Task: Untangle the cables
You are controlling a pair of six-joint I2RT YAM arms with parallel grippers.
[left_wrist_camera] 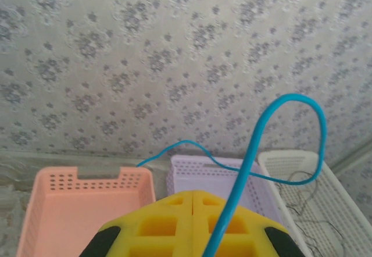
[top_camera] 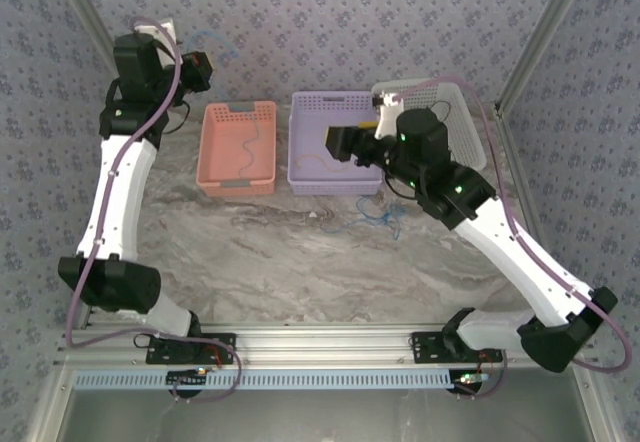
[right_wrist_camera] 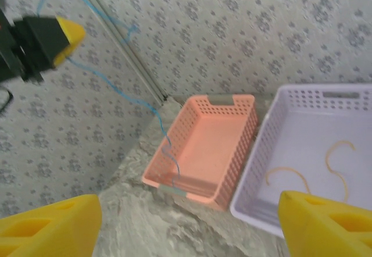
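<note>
my left gripper (left_wrist_camera: 193, 196) pinches a blue cable (left_wrist_camera: 256, 146) over the pink basket (top_camera: 212, 152); right gripper (right_wrist_camera: 189, 207) gapes empty; tan cables (right_wrist_camera: 285, 175) lie in the purple basket (right_wrist_camera: 273, 129); i judge the blue tangle (top_camera: 380, 212) on the table (top_camera: 250, 252) unsorted.

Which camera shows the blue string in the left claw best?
Right wrist: the blue cable runs whole from the left gripper down into the pink basket. Left wrist shows its loop close up; the top view, a faint thread.

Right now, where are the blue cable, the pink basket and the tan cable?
blue cable (left_wrist_camera: 296, 96), left wrist view, top of its loop.
pink basket (right_wrist_camera: 212, 141), right wrist view, bare floor.
tan cable (right_wrist_camera: 285, 168), right wrist view, top of the left arc.
</note>
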